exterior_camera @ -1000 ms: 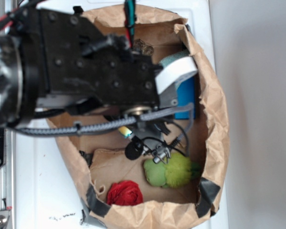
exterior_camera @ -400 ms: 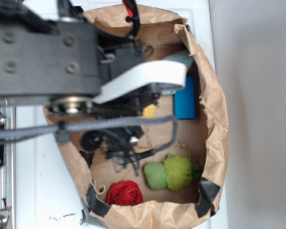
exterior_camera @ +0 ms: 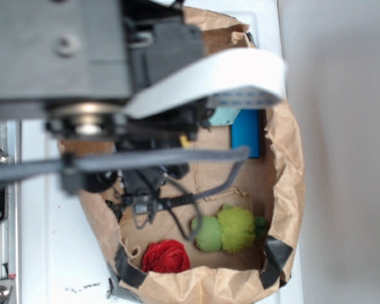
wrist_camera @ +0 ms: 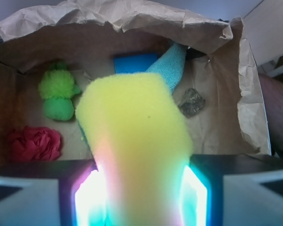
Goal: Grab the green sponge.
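Wrist view puts the jaws [wrist_camera: 140, 188] right at the near edge for you, and they are clamped on a yellow sponge [wrist_camera: 134, 141], which fills the middle of the picture and glows pink and cyan where it meets the lit pads. Beyond it you see the floor of a brown paper bag [wrist_camera: 217, 127] with rolled, crumpled walls. At the near left lies a red crumpled cloth [wrist_camera: 34, 143]. Just beyond that, still on the left, sits a green plush toy (fuzzy lime puff farther, smooth rounded part nearer), apart from the jaws and untouched. On the right lies a small dark mottled lump [wrist_camera: 192, 102]. Farther back a blue block [wrist_camera: 134, 62] rests by the far wall, with a teal cloth [wrist_camera: 172, 63] leaning beside it. Exterior view shows you the arm [exterior_camera: 82, 63], blurred, over the bag, and the green plush toy lying clear of it beside the red cloth [exterior_camera: 166, 256].
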`<state>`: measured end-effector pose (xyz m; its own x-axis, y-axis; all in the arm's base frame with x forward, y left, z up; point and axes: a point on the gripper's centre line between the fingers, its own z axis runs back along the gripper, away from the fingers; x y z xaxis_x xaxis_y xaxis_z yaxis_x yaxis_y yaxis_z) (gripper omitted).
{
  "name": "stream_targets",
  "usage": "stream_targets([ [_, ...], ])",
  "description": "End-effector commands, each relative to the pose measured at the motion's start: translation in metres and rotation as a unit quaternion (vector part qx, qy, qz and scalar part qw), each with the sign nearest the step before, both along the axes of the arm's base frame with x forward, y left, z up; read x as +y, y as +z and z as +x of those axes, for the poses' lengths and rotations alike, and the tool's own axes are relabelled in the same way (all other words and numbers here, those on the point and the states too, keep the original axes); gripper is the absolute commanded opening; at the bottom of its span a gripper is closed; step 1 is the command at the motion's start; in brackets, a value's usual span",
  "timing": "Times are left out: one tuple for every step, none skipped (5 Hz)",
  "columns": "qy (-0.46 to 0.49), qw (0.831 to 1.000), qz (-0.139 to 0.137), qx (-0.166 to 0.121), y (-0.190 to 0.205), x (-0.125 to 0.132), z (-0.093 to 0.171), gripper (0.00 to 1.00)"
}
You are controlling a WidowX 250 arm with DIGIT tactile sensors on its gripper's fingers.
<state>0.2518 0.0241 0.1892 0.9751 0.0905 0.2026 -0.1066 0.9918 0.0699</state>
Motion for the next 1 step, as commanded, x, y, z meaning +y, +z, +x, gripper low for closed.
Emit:
stream_targets([
  [0.021,0.999,0.002,-0.049,0.0091,0.0000,0.0093,0.00],
])
